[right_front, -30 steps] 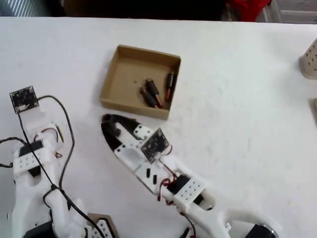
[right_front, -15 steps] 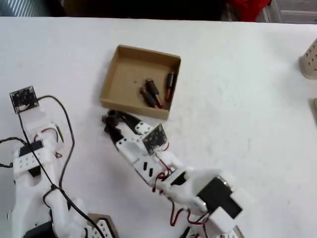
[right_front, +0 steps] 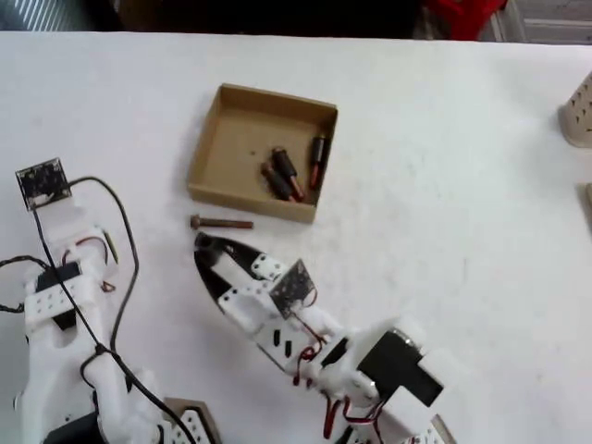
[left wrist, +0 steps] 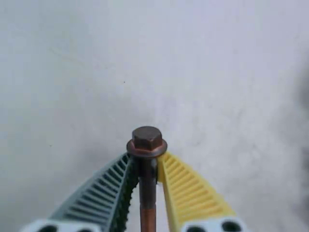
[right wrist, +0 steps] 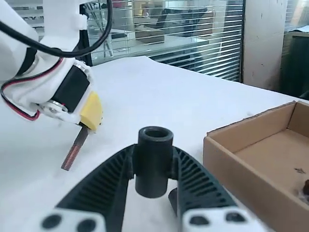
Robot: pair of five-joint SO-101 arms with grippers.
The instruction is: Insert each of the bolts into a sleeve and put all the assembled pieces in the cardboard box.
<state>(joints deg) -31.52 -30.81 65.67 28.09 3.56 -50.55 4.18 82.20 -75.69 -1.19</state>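
While a bolt [right_front: 222, 223] lies beside the cardboard box [right_front: 245, 199], the sleeve [right wrist: 154, 159] sits apart.

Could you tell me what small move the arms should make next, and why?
Probably bring the bolt in the left gripper across until its shaft tip sits above the sleeve. The right gripper holds that sleeve upright with its open bore facing up, while the bolt hangs apart from it, shaft pointing down at a tilt. The two are not yet joined.
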